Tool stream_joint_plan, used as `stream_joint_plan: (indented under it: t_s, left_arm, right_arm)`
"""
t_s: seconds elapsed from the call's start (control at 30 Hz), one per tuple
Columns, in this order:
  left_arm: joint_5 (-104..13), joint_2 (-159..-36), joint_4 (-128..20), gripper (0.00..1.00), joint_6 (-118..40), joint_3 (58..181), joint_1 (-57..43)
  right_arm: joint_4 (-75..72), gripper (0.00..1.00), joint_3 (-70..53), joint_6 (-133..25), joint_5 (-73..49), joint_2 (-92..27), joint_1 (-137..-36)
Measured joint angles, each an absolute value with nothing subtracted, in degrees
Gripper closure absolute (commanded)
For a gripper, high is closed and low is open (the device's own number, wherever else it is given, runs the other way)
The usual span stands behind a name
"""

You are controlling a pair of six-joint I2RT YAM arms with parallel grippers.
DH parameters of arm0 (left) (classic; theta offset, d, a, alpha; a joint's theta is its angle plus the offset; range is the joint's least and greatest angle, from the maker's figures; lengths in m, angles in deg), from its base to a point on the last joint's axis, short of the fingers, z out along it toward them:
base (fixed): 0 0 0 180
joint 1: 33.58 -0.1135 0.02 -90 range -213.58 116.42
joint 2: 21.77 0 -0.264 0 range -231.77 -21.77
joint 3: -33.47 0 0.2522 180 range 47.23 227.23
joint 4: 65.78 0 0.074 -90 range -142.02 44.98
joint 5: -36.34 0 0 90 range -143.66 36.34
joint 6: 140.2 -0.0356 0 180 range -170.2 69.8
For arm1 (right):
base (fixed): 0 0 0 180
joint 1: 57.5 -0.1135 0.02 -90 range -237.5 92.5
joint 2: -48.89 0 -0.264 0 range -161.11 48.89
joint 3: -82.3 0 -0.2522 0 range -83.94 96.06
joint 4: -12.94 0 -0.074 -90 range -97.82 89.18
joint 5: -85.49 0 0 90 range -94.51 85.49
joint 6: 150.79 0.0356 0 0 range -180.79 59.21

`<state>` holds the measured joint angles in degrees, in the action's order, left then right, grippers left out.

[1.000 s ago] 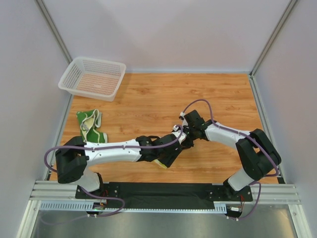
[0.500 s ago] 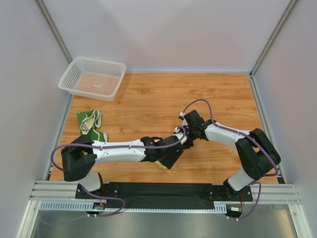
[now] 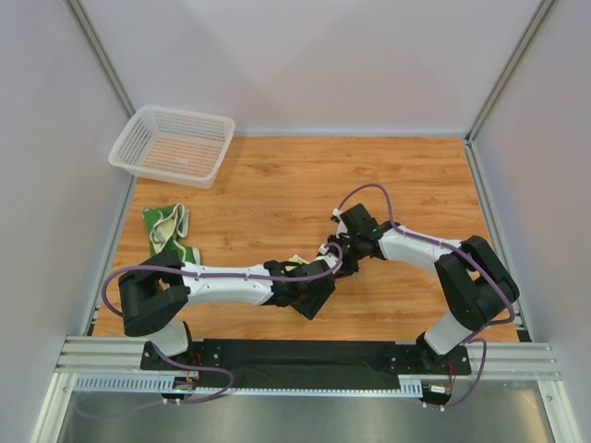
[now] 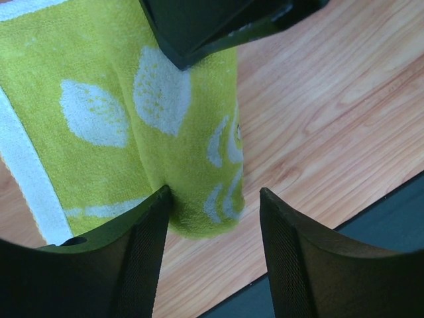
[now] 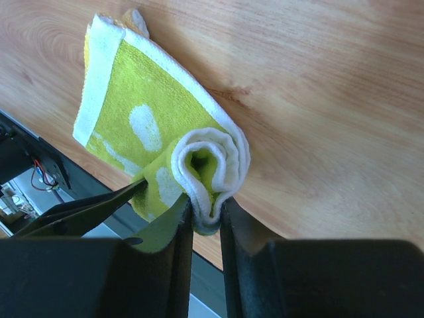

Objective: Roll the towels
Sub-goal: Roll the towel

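Note:
A bright yellow-green towel with pale leaf prints lies half rolled near the table's near edge; in the top view both grippers cover most of it. My right gripper is shut on one end of the roll, pinching the white-edged layers. My left gripper stands open at the roll's other end, one finger against the cloth, the other finger apart from it over bare wood. A second towel, cream and green, lies bunched at the table's left side.
A white mesh basket stands at the far left corner. The black base rail runs just beyond the near table edge, close to the left gripper. The two grippers are nearly touching, with the right gripper just behind.
My left arm has stretched lower and its gripper has slid a little toward the near edge, jaws slightly wider. The right gripper has edged left, still holding the roll.

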<state>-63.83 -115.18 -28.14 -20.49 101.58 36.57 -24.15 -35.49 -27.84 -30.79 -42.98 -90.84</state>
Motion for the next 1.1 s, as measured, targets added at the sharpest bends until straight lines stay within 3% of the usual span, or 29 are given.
stream_joint_plan:
  t_s: [0.2, 0.3, 0.43, 0.63, 0.73, 1.1]
  left_arm:
    - [-64.97, -116.19, -28.29, 0.44, -20.25, 101.38, 36.57]
    - [-65.69, -116.84, -28.67, 0.53, -20.31, 101.38, 36.57]
    - [-66.74, -117.74, -28.73, 0.77, -20.25, 101.91, 36.57]
    - [-66.5, -117.67, -29.02, 0.95, -20.53, 102.08, 36.79]
    - [-65.17, -117.32, -29.23, 1.0, -20.56, 101.97, 36.66]
    - [-53.91, -112.16, -36.71, 1.0, -17.78, 95.04, 33.08]
  right_arm:
    - [-24.19, 0.8, -34.9, -27.84, -31.01, -43.86, -90.84]
    - [-24.22, 0.78, -34.75, -27.86, -31.01, -43.92, -90.84]
    - [-24.19, 0.76, -34.68, -27.9, -30.94, -43.94, -90.84]
    - [-24.39, 0.71, -34.68, -28.3, -30.68, -44.01, -90.78]
    - [-25.22, 0.66, -34.36, -28.73, -30.53, -44.03, -90.6]
    - [-32.43, 0.54, -28.26, -32.3, -28.91, -45.67, -86.17]
